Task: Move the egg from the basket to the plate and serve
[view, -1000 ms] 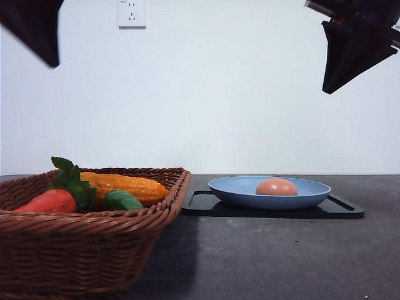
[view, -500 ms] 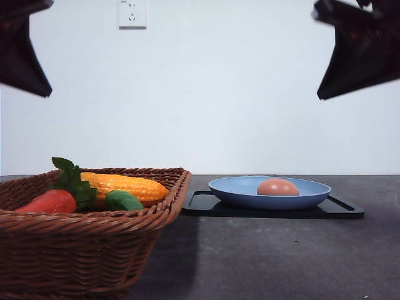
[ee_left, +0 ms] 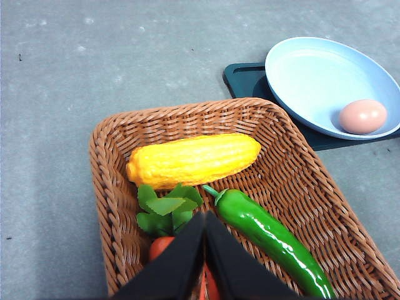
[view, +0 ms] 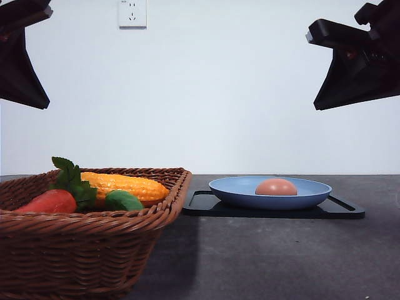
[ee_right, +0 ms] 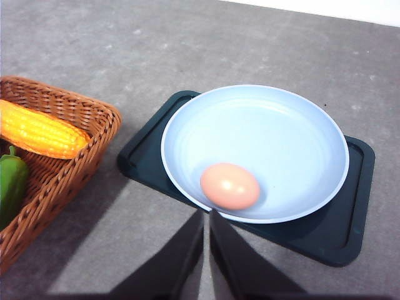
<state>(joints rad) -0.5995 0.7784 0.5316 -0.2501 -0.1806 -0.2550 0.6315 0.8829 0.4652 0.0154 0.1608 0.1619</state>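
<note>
Egg (view: 276, 186) sits in the plate (view: 237, 187), right of the basket (view: 81, 250); from my right wrist camera it lies in the near half of the plate (ee_right: 281, 144), close to the rim. Plate rests on a black tray (view: 340, 210) on the grey table (view: 281, 262).

Basket stands at near left. I count a corn cob (ee_left: 194, 160), a green pepper (ee_left: 269, 232) and a carrot (view: 49, 201) with leaves (ee_left: 167, 208) inside it. Pepper lies just beside the corn; the leaves touch both.

Left gripper (ee_left: 205, 219): I see both fingers pressed together at the tips, nothing between them, hanging above the basket (ee_left: 112, 187) over the carrot end. In the front view the left arm (view: 19, 62) is high at upper left, well clear of the basket.

Right gripper (ee_right: 206, 215): fingers meet with just a thin slit between them, nothing held. It hangs above the near edge of the tray (ee_right: 331, 231), just near of the egg (ee_right: 230, 185). Right arm (view: 359, 69) is high at upper right in the front view, well above the plate.

Wall socket (view: 132, 12) shows on the far white wall.
</note>
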